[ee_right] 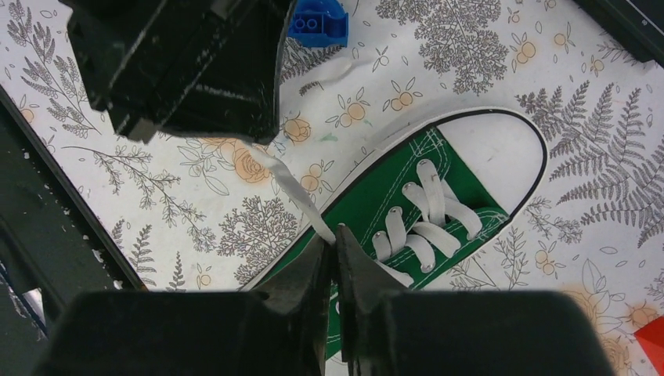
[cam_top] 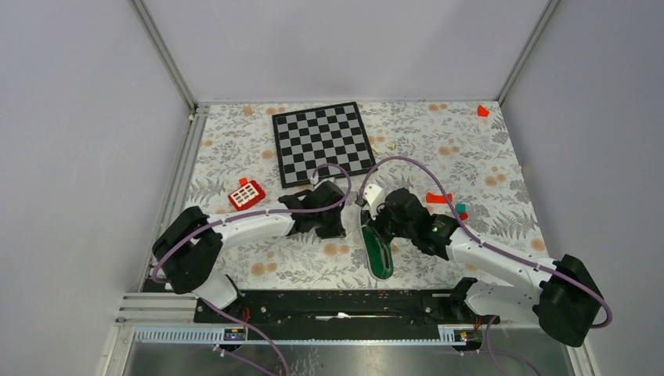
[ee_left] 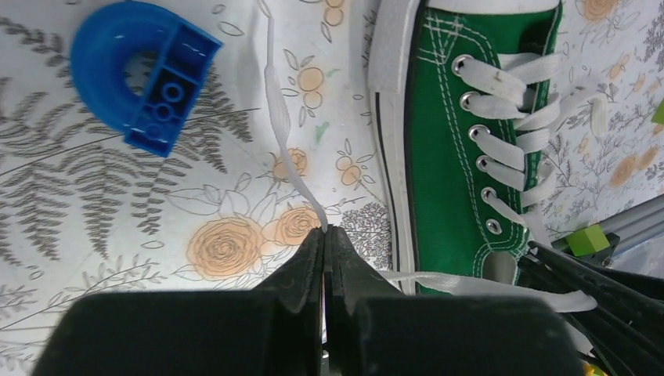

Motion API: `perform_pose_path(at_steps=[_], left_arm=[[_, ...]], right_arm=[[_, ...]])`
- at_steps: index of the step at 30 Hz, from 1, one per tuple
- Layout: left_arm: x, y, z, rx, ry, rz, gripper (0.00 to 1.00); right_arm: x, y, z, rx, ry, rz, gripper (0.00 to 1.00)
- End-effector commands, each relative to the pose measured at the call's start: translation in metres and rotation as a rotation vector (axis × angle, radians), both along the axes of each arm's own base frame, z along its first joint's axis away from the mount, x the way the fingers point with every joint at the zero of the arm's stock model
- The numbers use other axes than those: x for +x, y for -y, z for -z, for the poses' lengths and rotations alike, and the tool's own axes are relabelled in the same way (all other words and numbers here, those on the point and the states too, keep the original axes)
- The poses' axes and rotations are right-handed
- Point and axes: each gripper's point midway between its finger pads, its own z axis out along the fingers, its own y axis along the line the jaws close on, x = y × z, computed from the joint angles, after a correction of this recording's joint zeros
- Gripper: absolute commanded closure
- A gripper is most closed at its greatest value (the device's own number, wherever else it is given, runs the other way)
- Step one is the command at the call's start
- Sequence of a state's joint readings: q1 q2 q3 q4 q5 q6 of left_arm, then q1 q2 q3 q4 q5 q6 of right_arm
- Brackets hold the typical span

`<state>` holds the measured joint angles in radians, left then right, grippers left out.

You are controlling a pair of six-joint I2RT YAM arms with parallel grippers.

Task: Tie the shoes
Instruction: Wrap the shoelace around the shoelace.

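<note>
At the far left of the left wrist view, a blue plastic arch-shaped building block (ee_left: 168,98) lies on the floral-printed surface (ee_left: 70,227), well apart from the work. Next comes the left gripper (ee_left: 325,235). Its jaws are pressed fully together on a flat white lace (ee_left: 278,102), whose loose end trails ahead of the tips across the surface.

Just right of that gripper lies the small green canvas low-top sneaker (ee_left: 438,157) with white sole and toe cap. It rests sole down, its long axis roughly parallel to the way the gripper points, with the toe cap ahead and the ankle opening nearest the tips. In the top view it sits between the two arms, lying lengthwise near to far.

A stretch of lace runs sideways from the left gripper, past the sneaker's ankle end, to the right gripper (ee_right: 335,243). That gripper hangs above the ankle end of the eyelet rows, its jaws drawn almost together with only a slit between them. The lace meets the tips, but I cannot tell whether it is pinched or only lying against them.

The coming move turns on that span. It lies crosswise to the sneaker's length, off its left flank, and the right gripper is the nearer to the eyelets. Any crossing or loop probably has to be carried rightward over the tongue.
</note>
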<state>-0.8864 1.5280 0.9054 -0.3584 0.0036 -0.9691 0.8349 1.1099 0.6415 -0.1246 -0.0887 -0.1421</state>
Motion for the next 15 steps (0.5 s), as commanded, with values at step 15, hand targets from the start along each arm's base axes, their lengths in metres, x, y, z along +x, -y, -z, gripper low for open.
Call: perform_pose_path(at_steps=[15], left_arm=[[0.009,0.03,-0.018,-0.101,0.037,0.022,1.0]], right_arm=[[0.017,0.003,-0.007,0.0,-0.02,0.042,0.6]])
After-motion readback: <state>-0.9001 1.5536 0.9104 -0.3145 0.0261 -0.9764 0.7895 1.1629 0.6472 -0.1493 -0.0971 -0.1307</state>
